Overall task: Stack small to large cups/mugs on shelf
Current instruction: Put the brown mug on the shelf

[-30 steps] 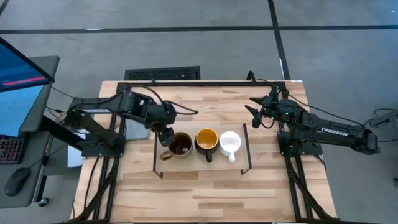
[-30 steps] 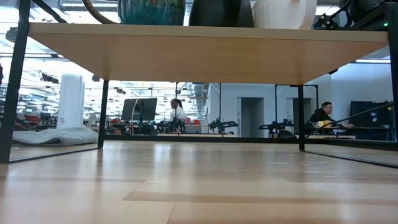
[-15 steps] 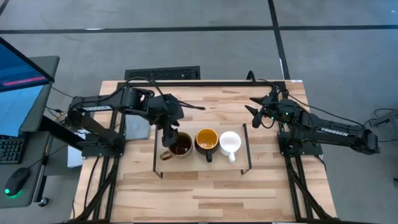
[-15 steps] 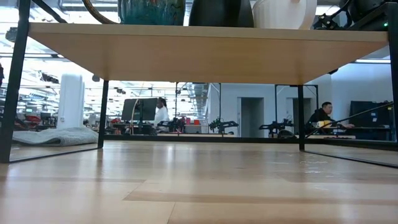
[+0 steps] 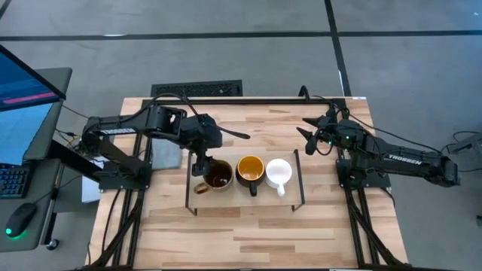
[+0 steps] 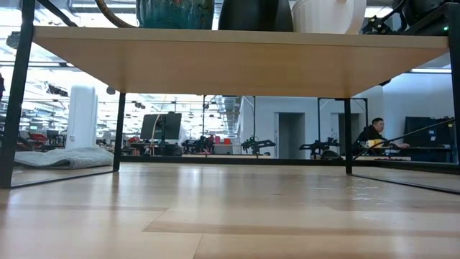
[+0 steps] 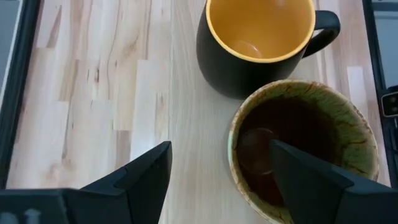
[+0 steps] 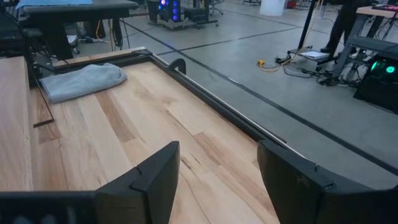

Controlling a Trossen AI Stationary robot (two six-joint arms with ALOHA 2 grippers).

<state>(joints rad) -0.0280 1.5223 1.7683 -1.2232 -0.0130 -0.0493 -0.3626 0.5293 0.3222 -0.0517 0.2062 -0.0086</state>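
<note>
Three mugs fill the shelf in a tight row: olive-brown mug, dark mug and white mug, each touching or just beside its neighbour, leaving no gap to pass between. The left pincer hangs spread over the olive-brown mug's rim. The counter in front lies open, and so does the space under the shelf.

Floor: grey concrete w/ dark seam lines
Monitor: blue screen, left of table
Far wall: pale, w/ doorways
</note>
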